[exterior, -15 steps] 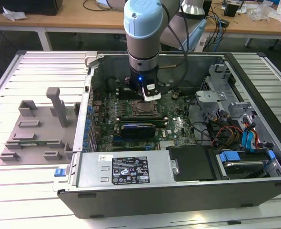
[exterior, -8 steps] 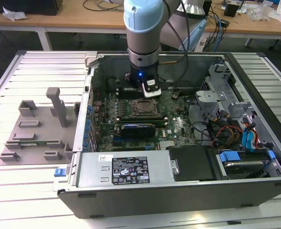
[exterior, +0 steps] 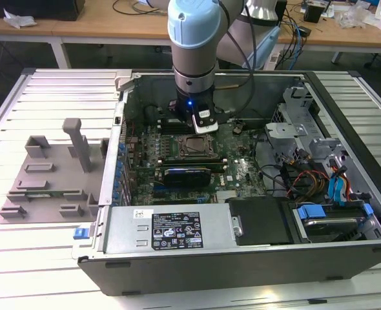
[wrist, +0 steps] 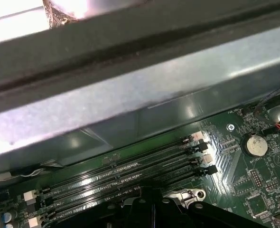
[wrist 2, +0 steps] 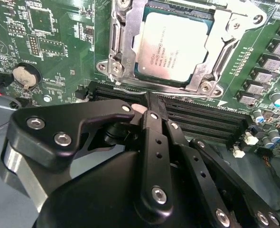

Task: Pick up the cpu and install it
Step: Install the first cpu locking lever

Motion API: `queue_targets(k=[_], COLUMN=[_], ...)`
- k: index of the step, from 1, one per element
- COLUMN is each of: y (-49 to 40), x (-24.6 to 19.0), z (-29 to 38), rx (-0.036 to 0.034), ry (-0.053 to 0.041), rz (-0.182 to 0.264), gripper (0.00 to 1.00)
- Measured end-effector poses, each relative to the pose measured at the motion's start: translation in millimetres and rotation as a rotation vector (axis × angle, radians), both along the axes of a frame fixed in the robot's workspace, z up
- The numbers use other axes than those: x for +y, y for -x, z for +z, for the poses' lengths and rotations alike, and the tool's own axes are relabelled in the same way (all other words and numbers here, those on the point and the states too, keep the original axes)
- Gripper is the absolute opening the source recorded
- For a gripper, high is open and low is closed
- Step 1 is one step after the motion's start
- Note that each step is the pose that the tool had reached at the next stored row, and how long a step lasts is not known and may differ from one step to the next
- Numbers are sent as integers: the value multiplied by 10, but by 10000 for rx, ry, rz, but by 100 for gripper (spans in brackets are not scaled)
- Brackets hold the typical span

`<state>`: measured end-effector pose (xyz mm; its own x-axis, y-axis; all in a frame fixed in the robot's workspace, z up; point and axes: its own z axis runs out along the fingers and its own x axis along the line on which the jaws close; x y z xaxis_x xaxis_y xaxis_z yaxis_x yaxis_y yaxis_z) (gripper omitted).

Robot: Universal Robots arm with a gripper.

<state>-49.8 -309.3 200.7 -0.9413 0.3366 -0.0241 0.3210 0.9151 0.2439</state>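
Second wrist view shows the small flat square cpu [wrist 2: 174, 46] with its pale silver metal top already lying inside the metal socket frame [wrist 2: 115, 52] on the green motherboard [wrist 2: 54, 42]. The black gripper [wrist 2: 149, 102] has its fingers drawn together above the black memory slots [wrist 2: 197, 116], just beside the socket, holding nothing. Judging from this, the chip should sit flat and square before any pressing. Exterior view: the open dark computer case [exterior: 242, 258] lies on a white slatted table [exterior: 22, 258], with a grey plastic parts holder [exterior: 48, 174] at the exterior view's left and cluttered wooden desks [exterior: 100, 26] behind.
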Motion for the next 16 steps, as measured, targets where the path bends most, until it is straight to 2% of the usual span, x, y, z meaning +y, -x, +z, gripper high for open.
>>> queue_targets(k=[4,7,9,12,13,14,16], y=[-1,0,-7,-44,-47,-48,-54], x=[-16,-51,-50,-51,-50,-51,-51], z=[-13,-20,-38,-27,-5,55,214], rx=[0,-1,-2,-3,-7,-2,-2], ry=[1,1,-2,-3,-7,-5,1], rz=[1,-1,1,0,0,0,-1], gripper=[11,11,11,11,11,11,11])
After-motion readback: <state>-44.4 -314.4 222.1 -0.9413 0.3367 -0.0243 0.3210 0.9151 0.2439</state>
